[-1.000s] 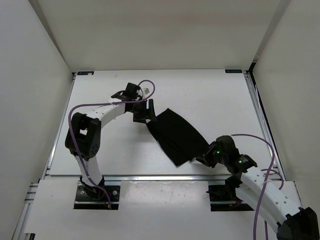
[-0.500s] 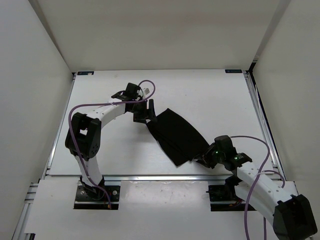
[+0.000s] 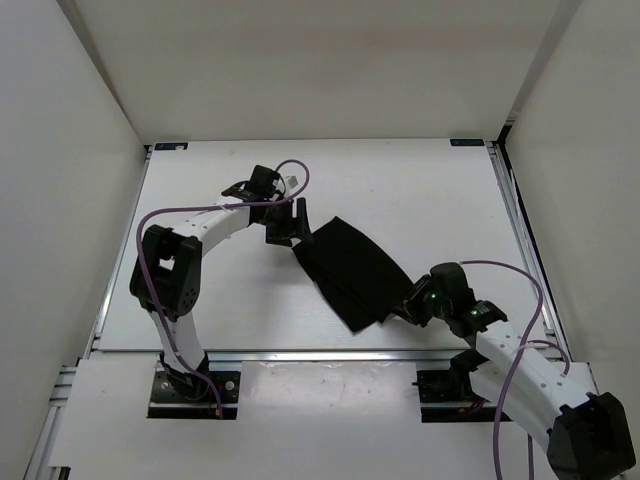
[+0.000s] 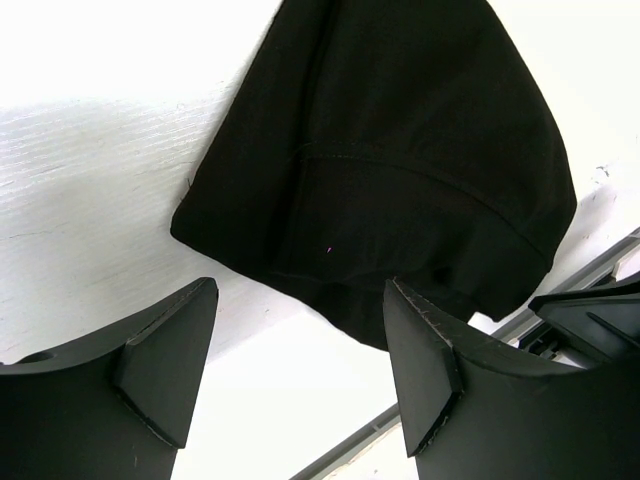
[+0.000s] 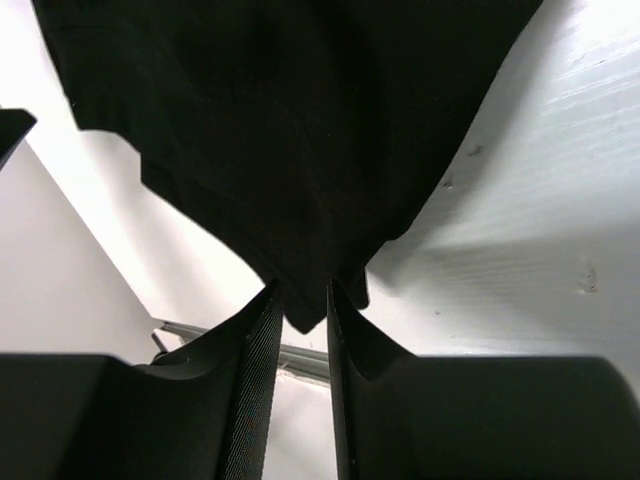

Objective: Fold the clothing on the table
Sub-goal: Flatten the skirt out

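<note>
1. One thin, floppy piece of plain black clothing [image 3: 350,270] lies on the flat, matte white table [image 3: 420,190], right of centre. It runs slantwise from far-left to near-right.
2. The clothing rests spread against the tabletop. The left wrist view shows a curved stitched seam across it and a rounded hem at its near end.
3. Left gripper [image 3: 290,225]: it sits at the far-left end of the clothing, low over the table. Its two black fingers [image 4: 165,365] are spread wide, with bare table and the hem of the cloth showing between the tips. Neither finger holds anything.
4. Right gripper [image 3: 408,305]: it sits at the near-right corner of the clothing, close to the aluminium rail [image 3: 330,354] along the table's near edge.
5. In the right wrist view its ribbed fingers [image 5: 255,360] stand narrowly apart, and a pointed corner of the black cloth reaches into the slot between them. Whether the pads actually clamp that corner cannot be told.
6. The two grippers sit at opposite ends of the clothing, well apart.
7. A purple cable [image 3: 170,212] loops along each arm.
</note>
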Motion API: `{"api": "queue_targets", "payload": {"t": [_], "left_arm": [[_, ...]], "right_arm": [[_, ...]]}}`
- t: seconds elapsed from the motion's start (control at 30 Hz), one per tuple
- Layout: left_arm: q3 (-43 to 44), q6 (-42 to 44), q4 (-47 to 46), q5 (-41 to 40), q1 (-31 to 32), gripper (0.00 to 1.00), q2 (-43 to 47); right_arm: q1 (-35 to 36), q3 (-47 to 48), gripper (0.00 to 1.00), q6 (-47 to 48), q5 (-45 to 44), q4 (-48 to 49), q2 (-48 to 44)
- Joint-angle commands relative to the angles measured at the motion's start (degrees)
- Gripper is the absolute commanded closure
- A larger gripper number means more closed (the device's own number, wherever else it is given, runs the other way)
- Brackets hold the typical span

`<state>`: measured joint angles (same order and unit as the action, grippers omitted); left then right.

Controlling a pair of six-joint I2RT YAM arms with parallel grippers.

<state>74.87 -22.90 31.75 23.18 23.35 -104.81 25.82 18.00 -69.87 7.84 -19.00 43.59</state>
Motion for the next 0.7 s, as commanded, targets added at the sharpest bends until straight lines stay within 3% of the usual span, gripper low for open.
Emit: {"api": "queue_targets", "payload": {"t": [0.0, 0.67], "left_arm": [[1.33, 1.01, 0.33, 0.20, -0.06, 0.22, 0.13], [0.54, 0.83, -0.46, 0.81, -0.94, 0.22, 0.05]], "right_arm": [[0.10, 0.63, 0.71, 0.96, -0.01, 2.22, 1.58], [1.69, 3.28, 0.67, 2.37, -1.77, -3.41, 8.00]]}}
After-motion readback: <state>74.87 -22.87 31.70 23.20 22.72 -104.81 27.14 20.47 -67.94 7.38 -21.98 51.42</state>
